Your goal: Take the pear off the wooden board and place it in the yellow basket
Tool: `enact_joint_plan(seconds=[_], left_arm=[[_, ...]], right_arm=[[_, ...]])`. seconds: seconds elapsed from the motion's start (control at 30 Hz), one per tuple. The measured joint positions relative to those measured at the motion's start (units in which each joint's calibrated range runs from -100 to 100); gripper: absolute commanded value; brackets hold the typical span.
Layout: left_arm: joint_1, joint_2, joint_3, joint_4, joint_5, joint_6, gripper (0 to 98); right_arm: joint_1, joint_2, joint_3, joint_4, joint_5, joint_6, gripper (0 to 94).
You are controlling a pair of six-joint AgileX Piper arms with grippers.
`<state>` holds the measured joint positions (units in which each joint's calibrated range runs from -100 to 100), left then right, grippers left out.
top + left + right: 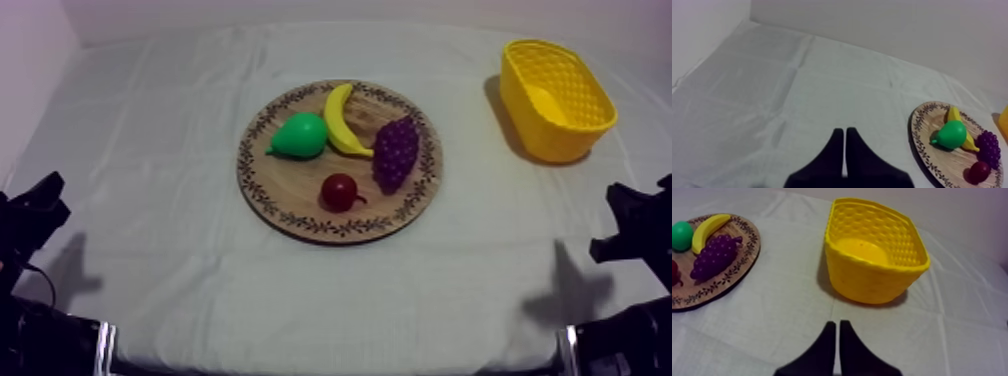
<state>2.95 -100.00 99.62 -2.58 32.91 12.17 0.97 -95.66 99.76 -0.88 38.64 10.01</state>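
As the pear (300, 136) lies on the left part of the wooden board (262, 196), just beside the banana (342, 120), its long axis runs approx left-right, stalk end to the left. Yellow basket (545, 135) sits far right on the bench, well apart. Left gripper (844, 132) & right gripper (837, 323) hover at the left and right edges, fingers together on nothing. Pear lies far & right of the left fingers. Left arm prob nearer, tho basket is on the right arm's side.

Open counter (140, 200) lies left of the wooden board (288, 195) and between the board and the yellow basket (545, 135) at far right. The pear (300, 136) is unobstructed on its left. The banana (342, 120) crowds its right side.
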Motion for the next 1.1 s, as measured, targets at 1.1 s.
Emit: enact_joint_plan(seconds=[1.1], left_arm=[[0.00,0.00,0.00,0.00,0.00,0.00,0.1]], right_arm=[[3.26,22.57,-19.00,2.83,-7.63,-6.21,0.7]])
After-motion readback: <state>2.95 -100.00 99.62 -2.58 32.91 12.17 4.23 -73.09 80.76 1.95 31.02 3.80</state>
